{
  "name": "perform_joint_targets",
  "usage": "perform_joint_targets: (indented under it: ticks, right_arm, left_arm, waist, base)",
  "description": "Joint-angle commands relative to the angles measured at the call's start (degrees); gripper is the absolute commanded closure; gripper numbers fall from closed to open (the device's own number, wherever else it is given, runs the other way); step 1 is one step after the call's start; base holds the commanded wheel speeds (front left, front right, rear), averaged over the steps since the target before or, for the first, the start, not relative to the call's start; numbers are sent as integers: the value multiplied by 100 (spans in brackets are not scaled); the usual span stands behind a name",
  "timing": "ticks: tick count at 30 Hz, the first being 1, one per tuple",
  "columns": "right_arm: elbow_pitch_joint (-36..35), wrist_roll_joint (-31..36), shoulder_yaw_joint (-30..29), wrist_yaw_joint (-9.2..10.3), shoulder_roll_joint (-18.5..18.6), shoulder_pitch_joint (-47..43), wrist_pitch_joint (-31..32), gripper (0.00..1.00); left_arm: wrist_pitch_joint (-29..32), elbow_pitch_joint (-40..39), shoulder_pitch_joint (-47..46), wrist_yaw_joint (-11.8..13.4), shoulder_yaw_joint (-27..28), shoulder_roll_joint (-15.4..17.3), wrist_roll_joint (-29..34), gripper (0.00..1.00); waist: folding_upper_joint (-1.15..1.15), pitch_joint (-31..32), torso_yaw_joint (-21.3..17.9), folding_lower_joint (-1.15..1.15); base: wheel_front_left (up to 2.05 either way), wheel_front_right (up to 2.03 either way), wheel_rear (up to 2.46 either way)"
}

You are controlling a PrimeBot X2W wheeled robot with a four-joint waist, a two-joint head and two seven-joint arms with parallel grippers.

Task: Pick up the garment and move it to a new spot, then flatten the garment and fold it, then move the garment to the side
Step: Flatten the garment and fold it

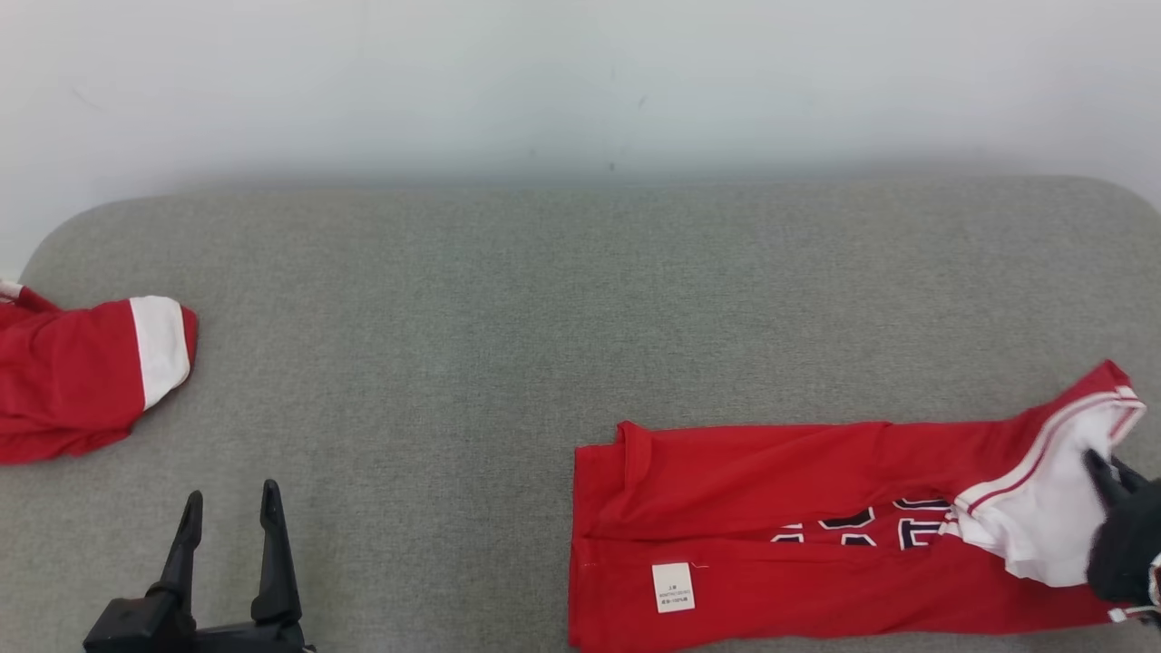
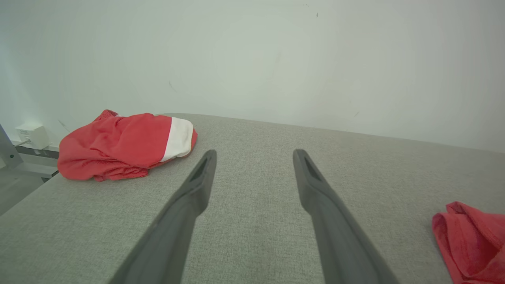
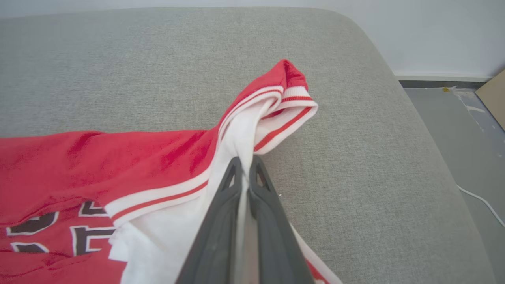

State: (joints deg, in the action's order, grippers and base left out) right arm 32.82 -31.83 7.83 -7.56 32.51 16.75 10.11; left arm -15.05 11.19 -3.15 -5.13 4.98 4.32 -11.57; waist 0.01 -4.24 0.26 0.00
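The garment (image 1: 780, 517) is a red jersey with dark lettering and a white, red-striped sleeve, lying folded lengthwise at the front right of the grey padded surface (image 1: 544, 299). My right gripper (image 1: 1108, 472) is shut on the garment's white sleeve at its right end; in the right wrist view the fingers (image 3: 258, 185) pinch the white cloth (image 3: 244, 134). My left gripper (image 1: 231, 508) stands open at the front left with nothing between its fingers (image 2: 197, 185). A corner of the garment (image 2: 469, 236) lies at the left wrist view's lower right.
A second red garment with a white band (image 1: 82, 376) lies bunched at the surface's left edge (image 2: 126, 144). A pale wall stands behind. To the right the surface's rounded edge drops to the floor (image 3: 465, 126), where a thin cable lies.
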Motion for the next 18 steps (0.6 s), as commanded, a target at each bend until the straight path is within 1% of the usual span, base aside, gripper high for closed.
perform_joint_targets:
  ticks: [1, 7, 12, 15, 18]
  right_arm:
    - [-99, -46, 25, 16, -39, -69, 21, 100]
    - [-1521, -206, 158, 15, -382, -427, 447, 100]
    - [-2616, -142, 219, 15, -774, -739, 810, 100]
    - [-3060, -166, 307, 15, -1038, -837, 963, 100]
    - [-3339, -140, 478, 15, -1282, -870, 1072, 100]
  left_arm:
    - [-17, 16, 99, -26, 23, -20, 61, 0]
    - [-17, 39, 109, -64, 96, -36, 79, 0]
    - [-17, 79, 52, -80, 52, -69, 86, 0]
    - [-17, 113, 0, -93, 7, -87, 101, 0]
    - [-17, 120, -40, -112, -23, -96, 121, 0]
  waist:
    - [-1, 57, -71, 0]
    - [-1, 139, -222, 0]
    - [-1, 138, -242, 0]
    - [-1, 122, -193, 0]
    - [-1, 100, -108, 0]
  base:
    - [0, 0, 0]
    - [0, 0, 0]
    - [0, 0, 0]
    - [0, 0, 0]
    - [0, 0, 0]
